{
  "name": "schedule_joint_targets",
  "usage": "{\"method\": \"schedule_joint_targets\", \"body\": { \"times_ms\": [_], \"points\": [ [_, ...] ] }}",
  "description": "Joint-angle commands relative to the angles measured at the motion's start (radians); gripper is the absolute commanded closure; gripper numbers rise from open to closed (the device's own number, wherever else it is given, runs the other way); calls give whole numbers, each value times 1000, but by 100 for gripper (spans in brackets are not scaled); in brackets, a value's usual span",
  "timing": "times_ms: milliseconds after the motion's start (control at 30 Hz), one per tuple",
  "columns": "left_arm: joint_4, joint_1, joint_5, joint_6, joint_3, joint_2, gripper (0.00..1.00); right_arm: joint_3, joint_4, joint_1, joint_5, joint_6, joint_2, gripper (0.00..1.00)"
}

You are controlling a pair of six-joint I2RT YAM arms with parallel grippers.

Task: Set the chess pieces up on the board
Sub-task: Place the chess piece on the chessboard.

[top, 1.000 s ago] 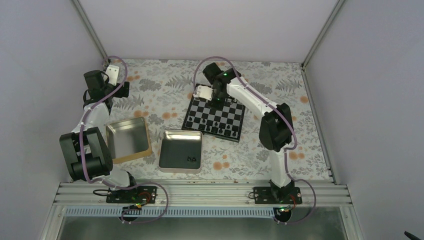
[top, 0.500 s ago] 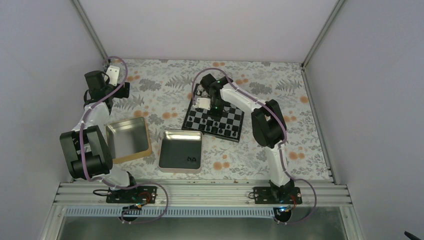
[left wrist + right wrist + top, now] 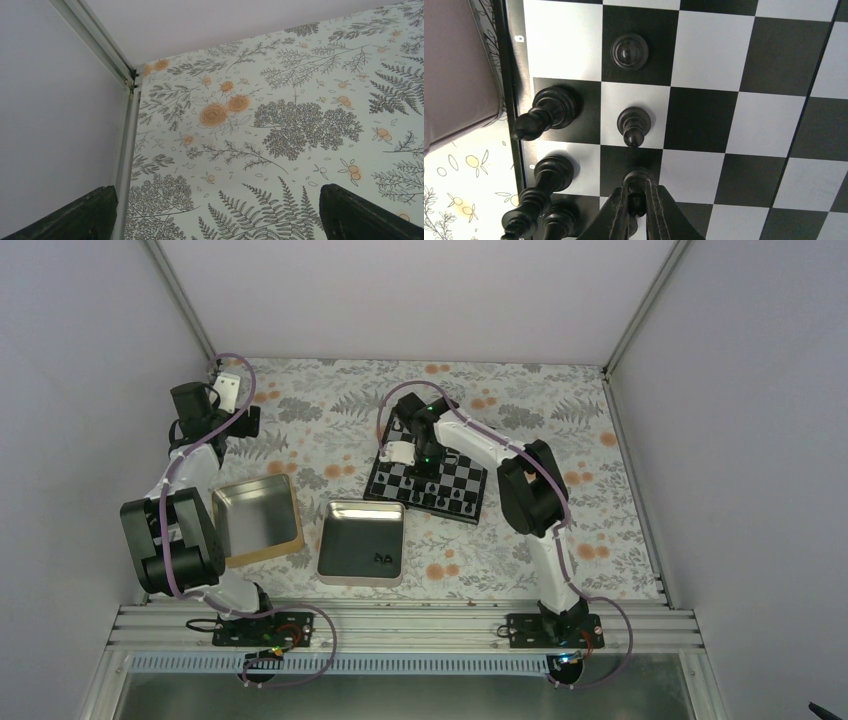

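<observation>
- Though spread wide, with a dark finger (image 3: 95,212) at each lower corner of the wrist view, grips nothing: left gripper (image 3: 215,215), only floral tablecloth (image 3: 280,125) ahead of it and between its jaws.
- Toward the arm bases from that hand: one gold-rimmed tin (image 3: 258,522), then one silver tin (image 3: 352,530) holding what look like two chess pieces (image 3: 380,560).
- Further right, pressed together on the head of one pawn (image 3: 637,178): right gripper (image 3: 638,197), the pawn upright on a dark square of the one board (image 3: 704,45).
- Straight ahead of those fingertips, in the same file: two more pawns, one square each.
- Off to the fingers' left in the wrist view, along the board's black border: at least three taller pieces, overlapping too much for a sure count.
- Behind the hand in the overhead view, toward the arm bases: more dark pieces, too small to count.
- Probably very light, hard and smooth, on a narrow base, so easily tipped or flicked as the fingers part.
- Best taken at head or neck from straight above, with a gentle squeeze.
</observation>
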Motion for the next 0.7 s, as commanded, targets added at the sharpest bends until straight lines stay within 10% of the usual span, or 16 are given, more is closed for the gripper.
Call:
{"method": "schedule_joint_targets", "body": {
  "times_ms": [0,667],
  "points": [
    [25,8,4,-11,20,15,0,-9,-14,8,-19,-8,13,90],
    [20,8,6,-11,24,13,0,-28,-10,8,-23,-7,16,79]
  ]
}}
